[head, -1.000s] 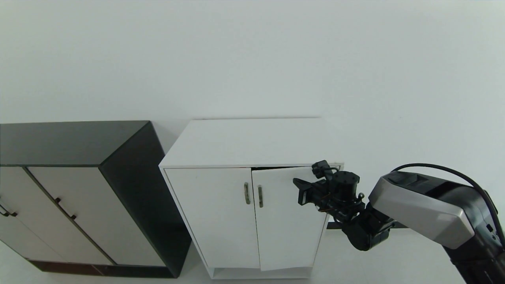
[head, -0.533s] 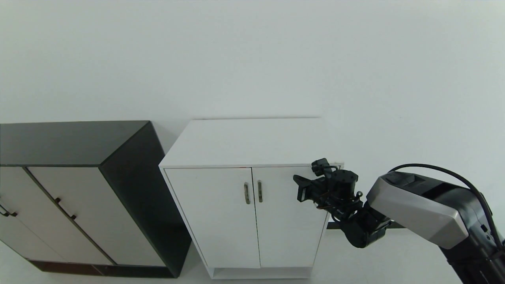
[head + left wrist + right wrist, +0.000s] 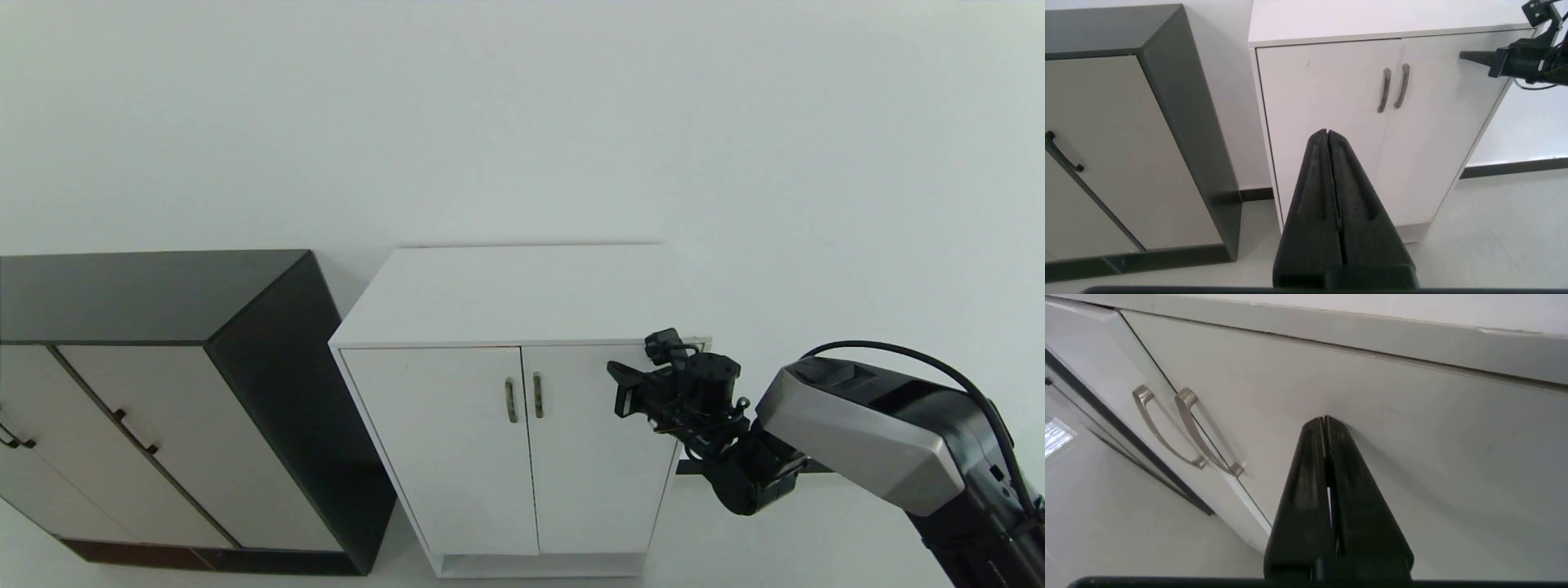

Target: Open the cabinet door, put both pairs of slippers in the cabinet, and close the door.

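In the head view, the white cabinet (image 3: 522,294) is standing against the wall with both of its doors sitting flush. The right door (image 3: 596,482) is lying level with the left door (image 3: 441,457), and no gap is showing along the top edge. The right hand (image 3: 618,392) is resting high on the right door, well to the side of the paired handles (image 3: 522,398). Its fingers are pressed together and gripping nothing. By the look of it, the closing step is finishing or already done. The shut doors are hiding the inside, so whether both pairs of slippers are sitting in there cannot be told. A dark cabinet (image 3: 269,392) is standing just beside the white one, its own pale doors shut too.

In the left wrist view, the left hand (image 3: 1327,139) is hanging back from the cabinet, above the floor (image 3: 1503,237). Its fingers are meeting along one thin seam and carrying nothing. Beyond it, the cabinet front is facing the camera, sealed from top to foot.

In the right wrist view, the right hand's closed tips are touching the flat face of the right door, below the cabinet's top edge. The two handles are curving away to one side, untouched. If the slippers are inside, only drawing the arm clear is remaining.
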### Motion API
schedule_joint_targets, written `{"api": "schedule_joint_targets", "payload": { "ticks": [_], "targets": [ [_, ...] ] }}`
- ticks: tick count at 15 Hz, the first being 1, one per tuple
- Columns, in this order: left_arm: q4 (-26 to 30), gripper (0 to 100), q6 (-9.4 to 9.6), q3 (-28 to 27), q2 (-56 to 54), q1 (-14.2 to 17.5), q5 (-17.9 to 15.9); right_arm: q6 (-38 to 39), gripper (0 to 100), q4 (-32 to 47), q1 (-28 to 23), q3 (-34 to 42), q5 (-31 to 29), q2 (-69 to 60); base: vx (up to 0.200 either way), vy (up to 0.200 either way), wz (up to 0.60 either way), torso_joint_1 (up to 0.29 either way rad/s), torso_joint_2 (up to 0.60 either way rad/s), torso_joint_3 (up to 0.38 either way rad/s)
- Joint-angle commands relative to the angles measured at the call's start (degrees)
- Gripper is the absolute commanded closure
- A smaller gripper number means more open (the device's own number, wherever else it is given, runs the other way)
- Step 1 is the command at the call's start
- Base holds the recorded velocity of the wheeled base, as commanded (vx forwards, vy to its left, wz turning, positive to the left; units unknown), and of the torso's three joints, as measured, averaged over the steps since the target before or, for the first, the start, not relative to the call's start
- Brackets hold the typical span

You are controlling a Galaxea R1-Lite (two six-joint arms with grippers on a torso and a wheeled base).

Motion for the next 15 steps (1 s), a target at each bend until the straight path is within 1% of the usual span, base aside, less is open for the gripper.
{"api": "schedule_joint_targets", "payload": {
  "ticks": [1, 4, 7, 8, 10, 11, 12, 13, 14, 15],
  "targets": [
    [0.0, 100, -0.01, 0.0, -0.01, 0.01, -0.01, -0.11, 100, -1.27, 0.0, 2.45, -1.02, -3.29, 0.0, 0.0, 0.0, 0.0, 0.0, 0.0],
    [0.0, 100, -0.01, 0.0, -0.01, 0.01, -0.01, -0.29, 100, -4.52, -0.18, 11.5, -1.1, -10.24, 0.0, 0.0, 0.0, 0.0, 0.0, 0.0],
    [0.0, 100, -0.01, 0.0, -0.01, 0.01, -0.1, -1.96, 100, -7.77, -0.79, 23.72, -1.28, -17.62, 0.0, 0.0, 0.0, 0.0, 0.0, 0.0],
    [0.0, 100, -0.01, 0.0, -0.01, 0.1, -0.1, -4.33, 100, -9.7, -1.85, 30.4, -2.51, -20.96, 0.0, 0.0, 0.0, 0.0, 0.0, 0.0],
    [0.0, 100, -0.01, 0.0, -0.01, 0.01, -0.1, -7.14, 100, -13.39, -4.48, 40.42, -5.94, -25.27, 0.0, 0.0, 0.0, 0.0, 0.0, 0.0],
    [0.0, 100, -0.01, 0.0, -0.01, 0.01, -0.01, -8.37, 100, -13.39, -6.15, 46.04, -7.35, -28.34, 0.0, 0.0, 0.0, 0.0, 0.0, 0.0],
    [0.0, 100, -0.01, 0.0, -0.01, 0.01, -0.01, -8.9, 100, -13.39, -7.12, 49.38, -8.05, -30.28, 0.0, 0.0, 0.0, 0.0, 0.0, 0.0],
    [0.0, 100, -0.01, 0.0, -0.01, 0.01, -0.01, -9.17, 100, -13.39, -8.79, 55.54, -9.81, -34.58, 0.0, 0.0, 0.0, 0.0, 0.0, 0.0],
    [0.0, 100, -0.01, 0.0, -0.01, 0.01, -0.01, -9.17, 100, -13.39, -8.79, 55.54, -9.81, -34.58, 0.0, 0.0, 0.0, 0.0, 0.0, 0.0],
    [0.0, 100, -0.1, 0.0, -0.01, 0.01, -0.01, -9.43, 100, -13.39, -10.46, 64.24, -12.97, -41.26, 0.0, 0.0, 0.0, 0.0, 0.0, 0.0]
  ]
}}
